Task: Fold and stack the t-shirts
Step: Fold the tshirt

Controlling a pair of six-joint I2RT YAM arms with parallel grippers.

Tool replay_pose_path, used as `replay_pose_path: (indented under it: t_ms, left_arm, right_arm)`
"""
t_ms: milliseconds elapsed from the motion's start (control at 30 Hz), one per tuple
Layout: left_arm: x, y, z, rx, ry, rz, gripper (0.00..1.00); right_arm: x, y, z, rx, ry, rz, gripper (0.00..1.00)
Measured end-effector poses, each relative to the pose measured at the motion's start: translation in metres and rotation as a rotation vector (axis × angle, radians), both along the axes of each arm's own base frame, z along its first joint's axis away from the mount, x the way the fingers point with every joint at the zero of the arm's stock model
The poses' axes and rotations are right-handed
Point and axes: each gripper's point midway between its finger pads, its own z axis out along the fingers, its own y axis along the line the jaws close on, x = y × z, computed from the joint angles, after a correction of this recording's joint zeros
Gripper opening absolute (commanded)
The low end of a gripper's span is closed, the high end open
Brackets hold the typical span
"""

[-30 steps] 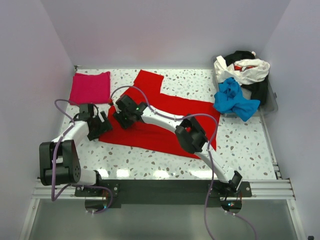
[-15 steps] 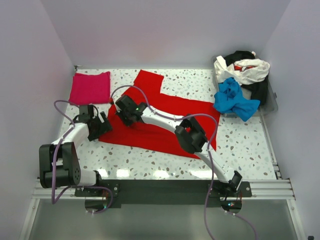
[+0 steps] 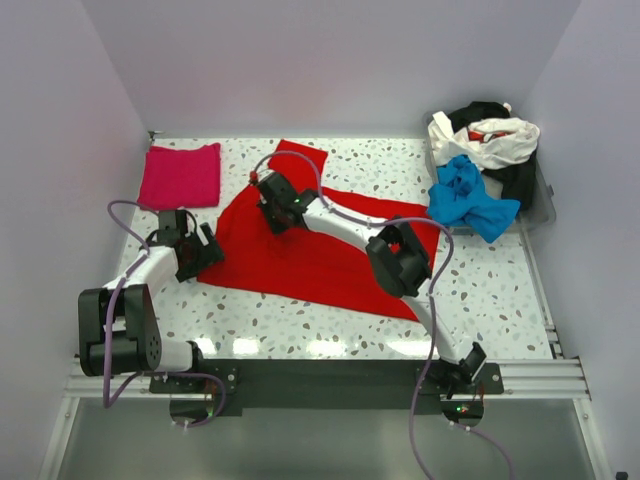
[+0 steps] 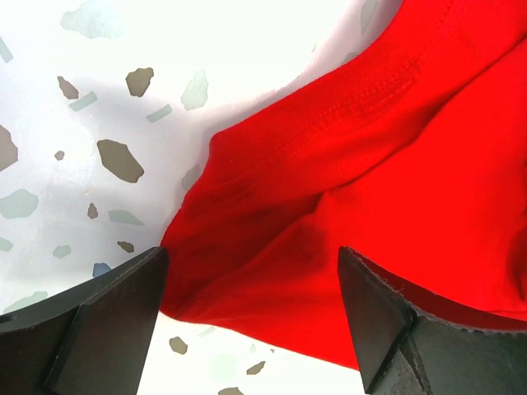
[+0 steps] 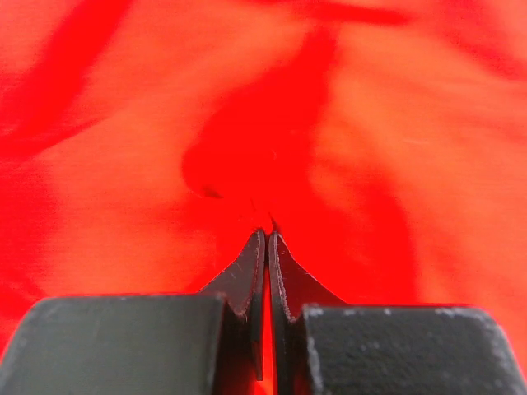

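The large red t-shirt point(image 3: 320, 250) lies spread over the middle of the table. My right gripper point(image 3: 268, 190) is shut on a pinch of its cloth near the left sleeve; in the right wrist view the fingertips point(image 5: 268, 239) meet with red fabric point(image 5: 370, 148) between them. My left gripper point(image 3: 208, 250) stands open at the shirt's near left corner. In the left wrist view that red corner point(image 4: 329, 239) lies between the two spread fingers point(image 4: 107, 329), untouched. A folded magenta-pink t-shirt point(image 3: 181, 175) lies at the far left.
A clear bin point(image 3: 545, 205) at the far right holds a heap of white and black t-shirts point(image 3: 490, 140), and a bright blue t-shirt point(image 3: 465, 200) hangs over its near side. The walls stand close on the left, right and back.
My right gripper has shut on the red t-shirt and moved back and to the right, dragging the shirt's left part with it. The left arm has not moved.
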Motion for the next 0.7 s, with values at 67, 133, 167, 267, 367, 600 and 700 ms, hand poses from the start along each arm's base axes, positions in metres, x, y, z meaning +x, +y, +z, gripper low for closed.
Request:
replay_pose_path:
  t_ms: [67, 133, 167, 267, 367, 600, 700]
  left_arm:
    - [0.000, 0.000, 0.000, 0.000, 0.000, 0.001, 0.89]
    - [0.000, 0.000, 0.000, 0.000, 0.000, 0.001, 0.89]
    - [0.000, 0.000, 0.000, 0.000, 0.000, 0.001, 0.89]
    - [0.000, 0.000, 0.000, 0.000, 0.001, 0.000, 0.89]
    - [0.000, 0.000, 0.000, 0.001, 0.001, 0.001, 0.89]
    - [0.001, 0.001, 0.000, 0.003, 0.001, 0.002, 0.89]
    - [0.001, 0.001, 0.000, 0.003, 0.002, 0.002, 0.90]
  right_arm:
    - [0.015, -0.020, 0.002, 0.003, 0.009, -0.054, 0.00]
    - [0.028, -0.036, 0.003, 0.006, 0.013, -0.096, 0.00]
    - [0.035, -0.044, 0.003, 0.007, 0.014, -0.119, 0.00]
    - [0.053, -0.066, 0.000, -0.002, 0.013, -0.176, 0.00]
    - [0.057, -0.074, -0.002, -0.011, 0.015, -0.193, 0.00]
    - [0.056, -0.081, -0.004, -0.053, 0.004, -0.217, 0.00]
    - [0.054, -0.086, -0.006, -0.074, 0.007, -0.237, 0.17]
